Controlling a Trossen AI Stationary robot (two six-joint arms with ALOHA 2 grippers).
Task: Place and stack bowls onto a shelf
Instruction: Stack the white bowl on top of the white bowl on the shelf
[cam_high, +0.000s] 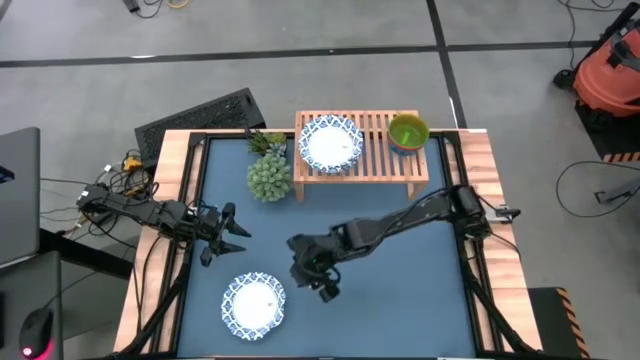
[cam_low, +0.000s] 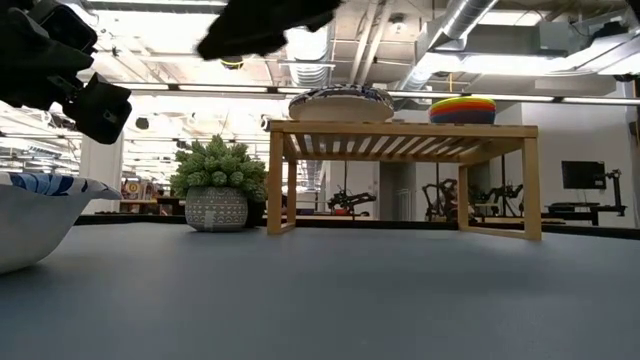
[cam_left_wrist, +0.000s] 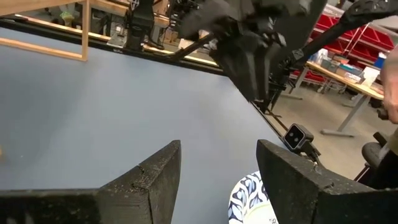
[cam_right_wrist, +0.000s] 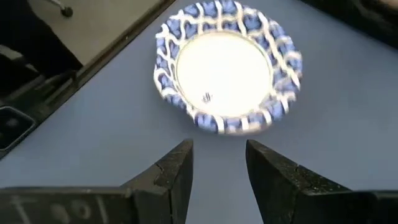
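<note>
A blue-and-white patterned bowl (cam_high: 254, 304) sits on its base on the blue table near the near edge; it also shows in the right wrist view (cam_right_wrist: 227, 67) and at the left of the low view (cam_low: 40, 215). A second patterned bowl (cam_high: 331, 143) and a green bowl (cam_high: 408, 131) stand on the light-wood shelf (cam_high: 376, 160). My right gripper (cam_high: 322, 285) hovers open just right of the table bowl, fingers pointing toward it (cam_right_wrist: 219, 163). My left gripper (cam_high: 228, 232) waits open above the table's left side (cam_left_wrist: 219, 167).
A green spiky plant in a patterned pot (cam_high: 268, 177) stands left of the shelf, with a smaller plant (cam_high: 268, 143) behind it. A wooden border (cam_high: 177, 170) frames the table. Bare blue surface lies between the shelf and the near bowl.
</note>
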